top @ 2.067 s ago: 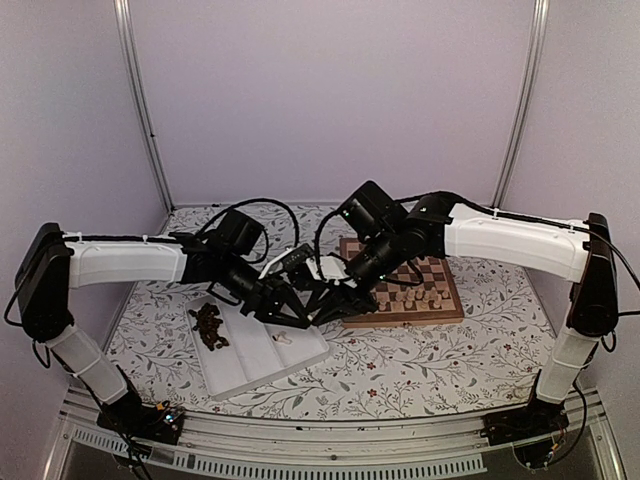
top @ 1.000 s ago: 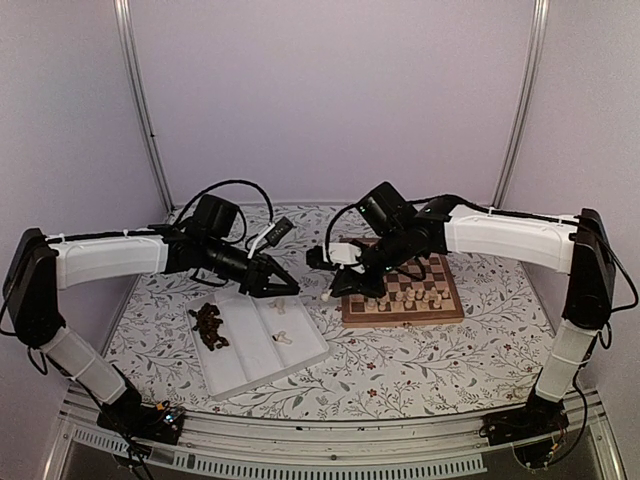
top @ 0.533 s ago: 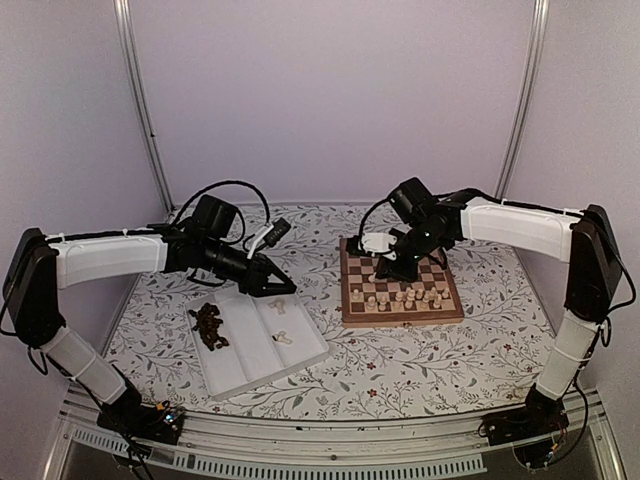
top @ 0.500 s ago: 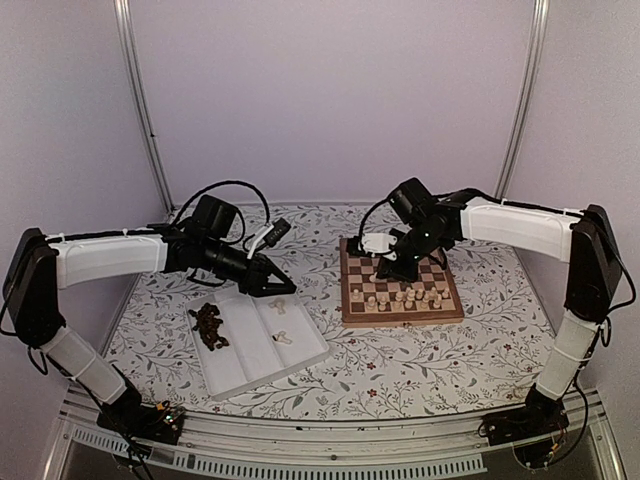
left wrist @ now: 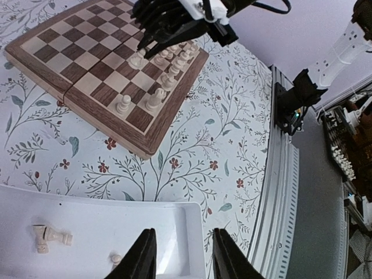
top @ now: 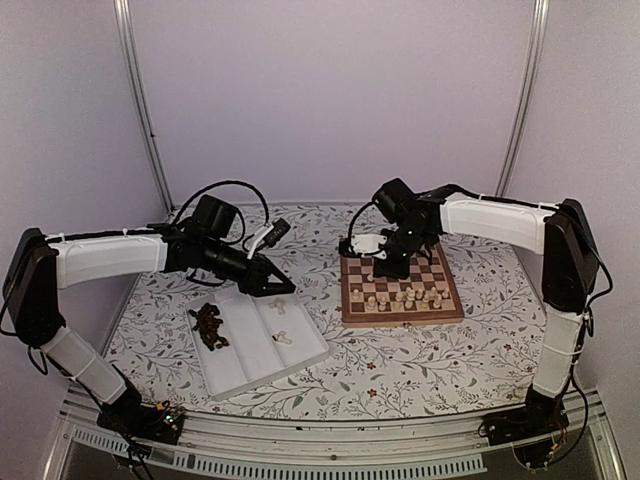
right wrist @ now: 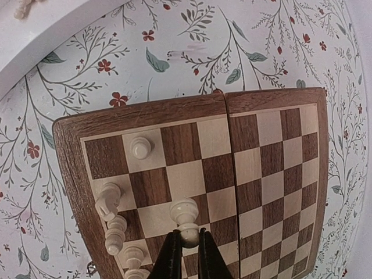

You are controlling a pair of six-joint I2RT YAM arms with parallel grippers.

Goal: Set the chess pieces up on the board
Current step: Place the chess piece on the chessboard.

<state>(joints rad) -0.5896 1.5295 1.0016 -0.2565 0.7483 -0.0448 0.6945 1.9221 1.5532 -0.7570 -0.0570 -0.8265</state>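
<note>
The board point(top: 401, 319) lies right of centre, with several cream chess pieces point(top: 405, 296) along its near rows. My right gripper point(top: 386, 266) hangs over the board's left half. In the right wrist view this gripper point(right wrist: 186, 237) is shut on a cream pawn point(right wrist: 185, 214) held over the squares, beside other cream pieces point(right wrist: 108, 200). My left gripper point(top: 289, 288) is open and empty above the white tray point(top: 256, 362); in its wrist view point(left wrist: 180, 256) the fingers straddle the tray's corner. Dark brown pieces point(top: 208, 325) lie piled in the tray's left compartment.
Two or three cream pieces point(left wrist: 50, 237) lie loose in the tray point(left wrist: 104, 215). The board's rim point(left wrist: 110, 123) shows above it in the left wrist view. A flowered cloth point(top: 420, 360) covers the table; a metal rail point(top: 330, 440) runs along the near edge.
My right gripper has moved from beside my left gripper to over the board, carrying the cream pawn. My left gripper has drawn back to the left and stays over the tray.
</note>
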